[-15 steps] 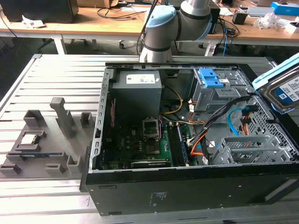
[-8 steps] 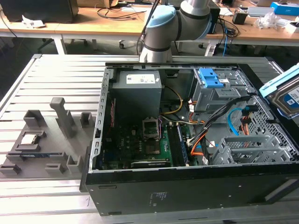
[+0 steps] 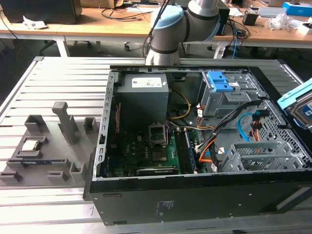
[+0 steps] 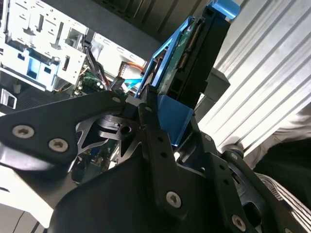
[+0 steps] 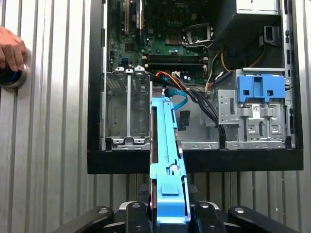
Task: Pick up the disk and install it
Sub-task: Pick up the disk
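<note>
**Disk gripped edge-on, just outside the case wall**

The gripper [image 5: 169, 216] is closed on the disk [image 5: 167, 145]. Its black fingers [image 5: 200, 213] press the blue frame from both sides at one end, and the rest of the drive sticks out unsupported toward the computer case [image 5: 194, 162]. The disk's far tip reaches over the case's black side wall. In the exterior view the disk [image 3: 300, 105] hangs tilted outside the case, at the exterior view's right.

Just inside that wall is an empty grey cage [image 5: 127, 109], and beside it the blue-fronted drive cage [image 5: 260, 87]. A bundle of cables [image 5: 197, 97] crosses the case floor between the two. The motherboard [image 5: 165, 29] lies deeper in.

Outside the case, a person's hand [image 5: 10, 48] rests on a round dark object on the slatted table [image 5: 48, 145].

Judged risks:
- With only one end gripped, a knock against the wall or a cage rail could twist the disk in the fingers.
- The loose cables near the bays could snag the frame or get pinched beneath it.
- A slight tilt could jam the disk at a bay mouth.
</note>
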Controlling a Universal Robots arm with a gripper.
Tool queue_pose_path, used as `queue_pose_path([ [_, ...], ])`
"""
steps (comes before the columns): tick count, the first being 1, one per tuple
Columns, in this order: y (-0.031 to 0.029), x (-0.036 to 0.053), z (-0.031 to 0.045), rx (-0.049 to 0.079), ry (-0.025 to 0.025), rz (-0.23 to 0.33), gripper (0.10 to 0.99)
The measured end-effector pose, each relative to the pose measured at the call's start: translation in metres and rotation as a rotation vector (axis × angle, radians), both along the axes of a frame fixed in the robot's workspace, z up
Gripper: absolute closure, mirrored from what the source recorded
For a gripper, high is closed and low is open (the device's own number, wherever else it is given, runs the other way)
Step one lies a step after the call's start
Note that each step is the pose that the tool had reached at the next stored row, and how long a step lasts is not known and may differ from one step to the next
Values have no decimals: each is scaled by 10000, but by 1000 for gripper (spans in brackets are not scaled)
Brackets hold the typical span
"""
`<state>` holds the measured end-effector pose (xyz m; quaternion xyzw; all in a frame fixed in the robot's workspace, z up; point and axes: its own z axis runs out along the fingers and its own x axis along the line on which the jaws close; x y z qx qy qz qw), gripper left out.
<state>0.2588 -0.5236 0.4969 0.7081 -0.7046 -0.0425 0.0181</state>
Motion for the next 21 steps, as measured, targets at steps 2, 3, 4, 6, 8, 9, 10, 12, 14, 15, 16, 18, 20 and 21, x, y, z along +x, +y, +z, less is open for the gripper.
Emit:
queue_pose_path([
  [2,-1,2,-54,2,12,0,718],
  [3,-1,2,-78,4,14,0,718],
  [4,-1,2,-86,3,13,1,718],
  [6,0,2,-101,2,13,0,718],
  [8,1,-3,-114,-2,12,0,718],
  [9,-1,-24,-123,6,14,0,718],
  [10,-1,-53,-125,3,14,1,718],
  [12,0,-130,-134,5,13,1,718],
  [14,-1,-175,-137,5,13,0,718],
  [15,-1,-204,-139,5,12,0,718],
  [16,0,-224,-140,5,12,1,718],
  [18,-1,-311,-146,5,9,0,718],
  [20,-1,-355,-148,5,8,0,718],
  [21,0,-403,-151,6,6,1,718],
])
